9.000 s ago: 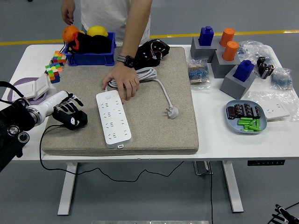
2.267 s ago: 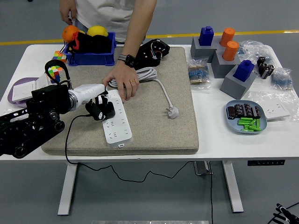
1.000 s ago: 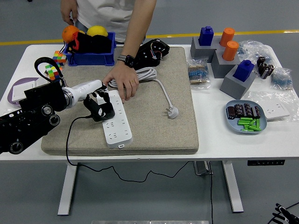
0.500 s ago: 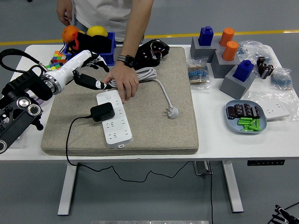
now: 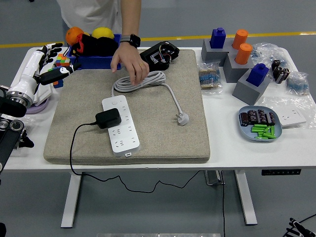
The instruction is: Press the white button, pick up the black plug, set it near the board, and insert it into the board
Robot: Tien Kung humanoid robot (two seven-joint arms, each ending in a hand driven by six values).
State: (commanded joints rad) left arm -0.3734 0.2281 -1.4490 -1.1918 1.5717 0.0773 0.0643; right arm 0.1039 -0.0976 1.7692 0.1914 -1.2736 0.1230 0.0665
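The white power strip (image 5: 120, 125) lies on the beige mat (image 5: 163, 133). The black plug (image 5: 108, 118) sits in its left side, its black cord (image 5: 74, 148) trailing off the mat's front edge. My left hand (image 5: 51, 66) is raised at the far left over the table, fingers spread and empty, well away from the strip. A person's hand (image 5: 130, 64) hovers over the coiled white cable (image 5: 140, 81) behind the strip. The right hand just shows at the bottom right corner of the view.
A blue bin (image 5: 94, 54) with fruit and Rubik's cubes (image 5: 60, 61) stand at back left. A white plug (image 5: 182, 118) lies on the mat. Grey blocks with blue and orange pieces (image 5: 242, 59) and a blue plate (image 5: 260, 123) stand at right.
My left hand let go of the black plug, which stays in the strip, and pulled back up and to the far left. The person's hand lifted off the strip.
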